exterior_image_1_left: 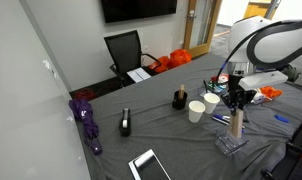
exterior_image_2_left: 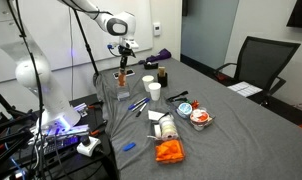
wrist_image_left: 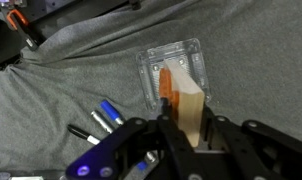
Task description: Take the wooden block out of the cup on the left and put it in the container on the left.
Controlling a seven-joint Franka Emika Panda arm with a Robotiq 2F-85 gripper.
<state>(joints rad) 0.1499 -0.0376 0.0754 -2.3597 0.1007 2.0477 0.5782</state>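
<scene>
My gripper [wrist_image_left: 188,128] is shut on the light-tan wooden block [wrist_image_left: 187,105], which stands upright between the fingers. It hangs directly above the clear plastic container [wrist_image_left: 196,55] on the grey cloth. An orange piece [wrist_image_left: 165,84] is against the side of the block. In both exterior views the gripper [exterior_image_1_left: 237,101] [exterior_image_2_left: 121,56] holds the block [exterior_image_1_left: 237,120] [exterior_image_2_left: 120,74] a little above the container [exterior_image_1_left: 229,146] [exterior_image_2_left: 115,94]. The two paper cups [exterior_image_1_left: 196,111] [exterior_image_1_left: 211,103] stand beside it, and they also show in an exterior view [exterior_image_2_left: 148,85] [exterior_image_2_left: 146,80].
Blue and black pens [wrist_image_left: 106,116] lie on the cloth next to the container. A dark jar [exterior_image_1_left: 178,98], a black marker box [exterior_image_1_left: 126,123], a purple cloth [exterior_image_1_left: 87,120], a tablet [exterior_image_1_left: 149,164] and orange items [exterior_image_2_left: 169,150] are spread over the table.
</scene>
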